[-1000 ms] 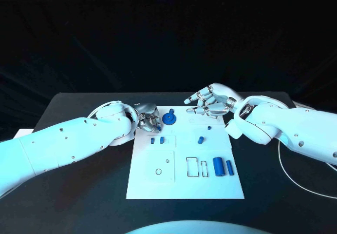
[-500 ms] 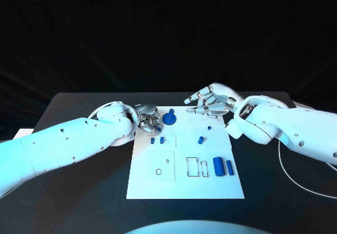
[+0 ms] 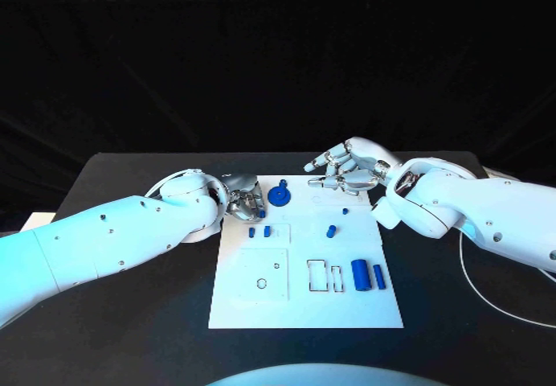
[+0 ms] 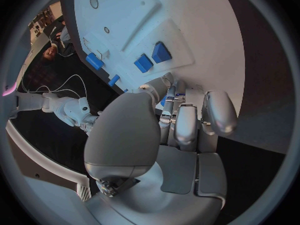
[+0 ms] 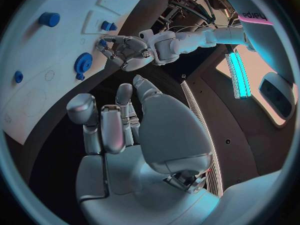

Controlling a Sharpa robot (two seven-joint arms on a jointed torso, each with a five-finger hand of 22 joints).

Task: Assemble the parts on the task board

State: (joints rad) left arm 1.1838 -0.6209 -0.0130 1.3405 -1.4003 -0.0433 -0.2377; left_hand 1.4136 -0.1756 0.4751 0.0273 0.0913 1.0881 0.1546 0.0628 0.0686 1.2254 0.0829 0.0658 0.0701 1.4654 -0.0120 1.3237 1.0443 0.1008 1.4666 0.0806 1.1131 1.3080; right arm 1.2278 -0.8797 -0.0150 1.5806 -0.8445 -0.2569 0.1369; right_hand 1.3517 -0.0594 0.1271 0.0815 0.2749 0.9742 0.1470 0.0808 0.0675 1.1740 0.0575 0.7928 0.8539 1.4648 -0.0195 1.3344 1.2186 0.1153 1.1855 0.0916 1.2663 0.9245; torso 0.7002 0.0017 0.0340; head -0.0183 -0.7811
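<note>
On the black table (image 3: 139, 322) lies the flat white task board (image 3: 304, 305), a long plate running away from the robot. Nearest on it, toward its right side, two upright blue bars (image 3: 367, 276) lie side by side, just right of two empty rectangular outlines. Further up the board a pair of small blue blocks (image 3: 259, 232) sits close together near the left edge, and a small blue peg (image 3: 330, 232) stands right of them, with a tinier blue piece (image 3: 344, 212) just beyond it.

At the far end of the board sits a round blue gear-like part (image 3: 280, 195), toothed around its rim in the right wrist view (image 5: 83, 62).

The left hand (image 3: 244, 199), silver and many-fingered, sits at the board's far left edge, just beside that gear, fingers curled in. Whether it holds anything I cannot tell.

The right hand (image 3: 348, 167) hovers over the board's far right corner, fingers loosely spread and bent, nothing in its grasp.
</note>
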